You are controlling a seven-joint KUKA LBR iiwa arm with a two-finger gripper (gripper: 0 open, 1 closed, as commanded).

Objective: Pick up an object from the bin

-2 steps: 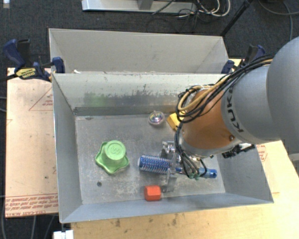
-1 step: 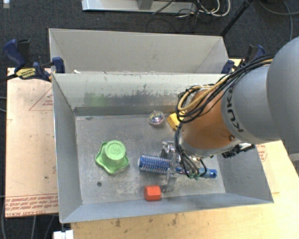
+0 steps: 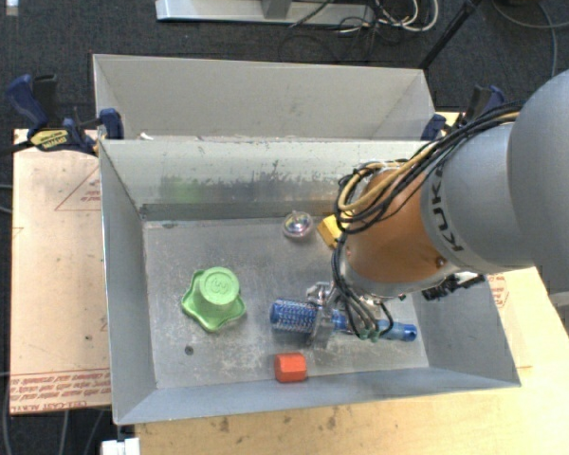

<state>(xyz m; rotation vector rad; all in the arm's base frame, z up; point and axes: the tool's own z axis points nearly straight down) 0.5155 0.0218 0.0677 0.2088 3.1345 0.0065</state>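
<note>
From above: end effector [image 3: 322,303] down low in the grey bin [image 3: 123,254], toward the near right of its floor, right at a blue bristled brush [image 3: 292,317] lying sideways, bristle head to the left, handle running right under the arm. Wide or narrow? Cannot tell, hidden beneath the wrist. Just nearer than the brush, a red-orange block [image 3: 291,368]. Off left, a green cup-like thing [image 3: 213,298]. By the far wall, a small silvery round thing [image 3: 298,224], well apart.

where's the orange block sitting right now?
Camera view: the orange block lies on the bin floor by the wall at the view's bottom, just below the blue brush and to the lower right of the green cup.
</note>
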